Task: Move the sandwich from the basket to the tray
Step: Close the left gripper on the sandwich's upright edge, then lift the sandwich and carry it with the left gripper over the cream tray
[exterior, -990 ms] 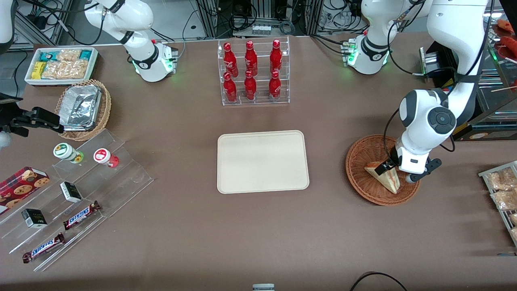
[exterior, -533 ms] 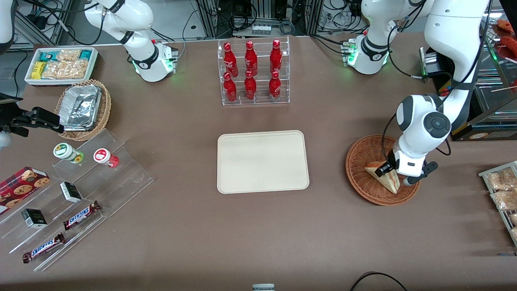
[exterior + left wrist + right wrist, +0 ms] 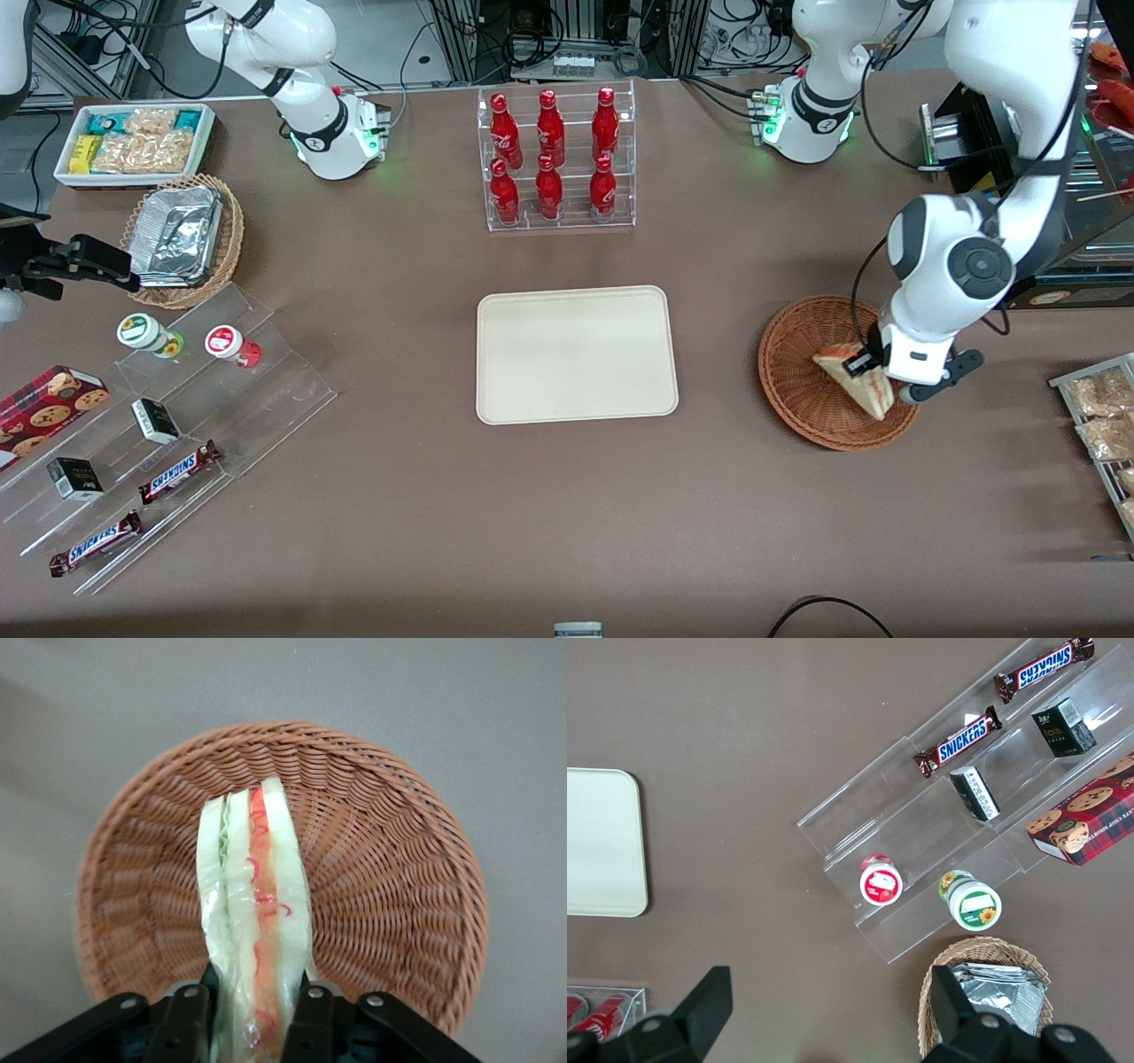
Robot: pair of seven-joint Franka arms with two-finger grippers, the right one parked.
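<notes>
The hand (image 3: 873, 377) hangs over the basket (image 3: 802, 394), on the part of it toward the working arm's end of the tabletop (image 3: 567, 514), and its two black fingers (image 3: 188, 1020) are closed against the flat faces of the sandwich (image 3: 855, 377), gripping it by its broad end. In the wrist view the sandwich (image 3: 255, 904) stands on edge between the fingers, its cut side showing pale bread with green and red-orange layers under a clear wrap, and its narrow end points out over the woven floor of the basket (image 3: 390, 868). From the front the wedge is tilted, one corner low near the basket's nearer rim; whether it touches the weave there cannot be told. The basket sits on the brown tabletop well apart from the tray (image 3: 576, 354), which lies flat at the middle of the tabletop with nothing on it. Farther from the front camera than the tray stands a clear rack of red bottles (image 3: 554, 159).
</notes>
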